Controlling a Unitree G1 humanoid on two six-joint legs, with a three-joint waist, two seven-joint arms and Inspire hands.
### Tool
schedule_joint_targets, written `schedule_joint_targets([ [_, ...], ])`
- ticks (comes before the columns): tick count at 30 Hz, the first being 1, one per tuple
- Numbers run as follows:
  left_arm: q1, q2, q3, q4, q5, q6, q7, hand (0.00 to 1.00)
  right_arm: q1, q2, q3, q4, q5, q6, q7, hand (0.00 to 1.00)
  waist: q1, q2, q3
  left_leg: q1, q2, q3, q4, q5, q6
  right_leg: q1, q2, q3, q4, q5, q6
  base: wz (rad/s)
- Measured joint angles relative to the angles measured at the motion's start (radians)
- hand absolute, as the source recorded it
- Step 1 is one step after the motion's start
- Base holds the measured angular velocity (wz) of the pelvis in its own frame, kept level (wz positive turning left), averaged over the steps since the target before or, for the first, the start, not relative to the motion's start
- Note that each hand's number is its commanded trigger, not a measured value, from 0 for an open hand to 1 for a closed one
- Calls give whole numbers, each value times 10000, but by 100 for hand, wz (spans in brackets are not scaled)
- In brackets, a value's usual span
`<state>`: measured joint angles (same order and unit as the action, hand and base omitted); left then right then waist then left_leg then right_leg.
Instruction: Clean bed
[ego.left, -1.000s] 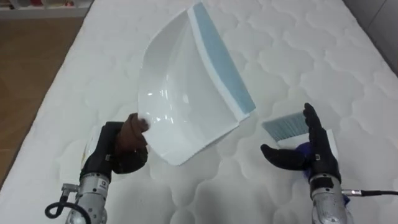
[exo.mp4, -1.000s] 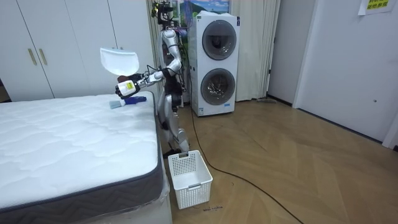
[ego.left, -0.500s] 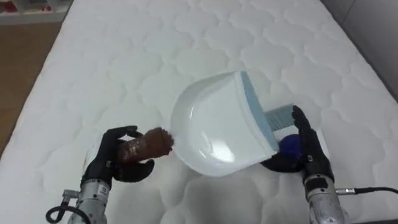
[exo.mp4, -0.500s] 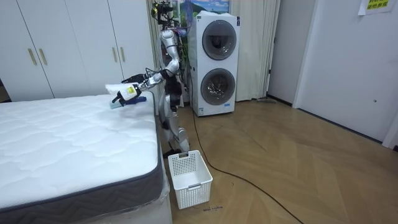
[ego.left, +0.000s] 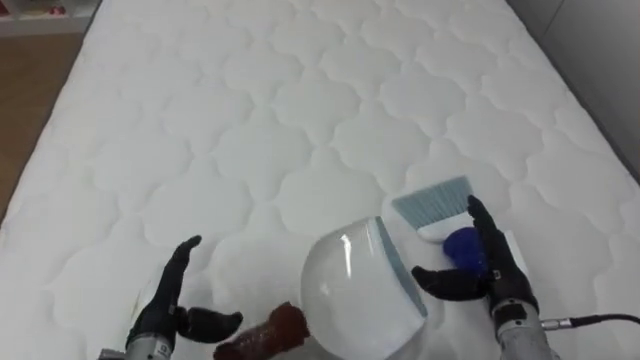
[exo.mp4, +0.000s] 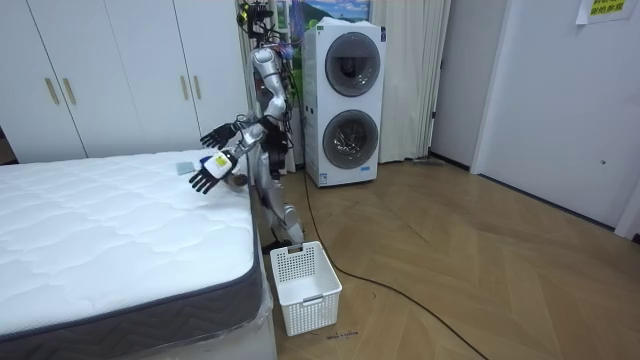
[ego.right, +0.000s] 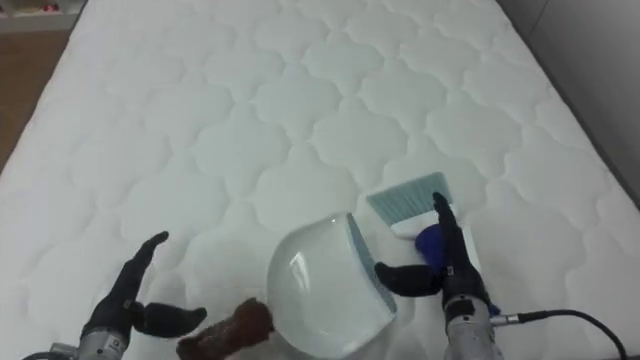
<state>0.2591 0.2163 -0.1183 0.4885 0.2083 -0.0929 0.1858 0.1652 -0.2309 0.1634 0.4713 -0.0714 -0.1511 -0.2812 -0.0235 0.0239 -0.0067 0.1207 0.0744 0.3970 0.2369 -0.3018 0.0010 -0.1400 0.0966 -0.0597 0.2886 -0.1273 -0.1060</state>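
Observation:
A white dustpan (ego.left: 352, 298) with a pale blue lip and a brown handle (ego.left: 266, 334) lies on the white quilted mattress (ego.left: 250, 120) near its front edge. My left hand (ego.left: 168, 303) is open just left of the handle, its thumb pointing at it, holding nothing. A brush with light blue bristles (ego.left: 432, 201) and a blue grip lies right of the pan. My right hand (ego.left: 492, 268) stands open over the brush's grip, thumb stretched toward the pan. In the room view I stand at the bed's edge with both hands (exo.mp4: 208, 171) spread above it.
A white laundry basket (exo.mp4: 305, 286) stands on the wooden floor by my feet. Behind me is a stacked washer and dryer (exo.mp4: 343, 100); wardrobes (exo.mp4: 100, 70) line the far wall. The mattress stretches wide ahead of my hands.
My left hand brought the raised dustpan down onto the mattress, opened and let go of its handle. The right hand stayed open by the brush. The eye view turned slightly to the right.

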Motion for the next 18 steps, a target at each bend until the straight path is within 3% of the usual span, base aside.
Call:
schedule_joint_targets([
  [5, 183, -31, 94, 1421, -166, -16, 3, 0, 120, -2, -8, 1235, -215, -16, 8, 0, 56, -95, 48, 121, 10, -3, -68, 9, -16, 130, 21, -28, -84, 2, -7, 1],
  [10, 356, -58, 828, 2652, -205, -239, 79, 0, 194, 116, -54, 2578, -117, -107, 13, 0, 59, -235, 116, 293, 11, 2, -408, 62, -108, 193, 108, 12, -213, 99, -36, -3],
  [15, 457, -153, 1271, 3440, -462, -792, 516, 0, 286, 157, -408, 3884, -114, -429, -278, 0, 145, -244, 87, 291, 20, 80, -423, 62, -109, 233, 127, 33, -328, 159, -26, 0],
  [18, 467, -379, 1745, 3998, -613, -1117, 854, 0, 615, 288, -855, 4624, 123, -520, -683, 0, 289, -186, 42, 401, 28, 80, -470, 62, -109, 356, 146, 36, -395, 160, -25, 0],
])
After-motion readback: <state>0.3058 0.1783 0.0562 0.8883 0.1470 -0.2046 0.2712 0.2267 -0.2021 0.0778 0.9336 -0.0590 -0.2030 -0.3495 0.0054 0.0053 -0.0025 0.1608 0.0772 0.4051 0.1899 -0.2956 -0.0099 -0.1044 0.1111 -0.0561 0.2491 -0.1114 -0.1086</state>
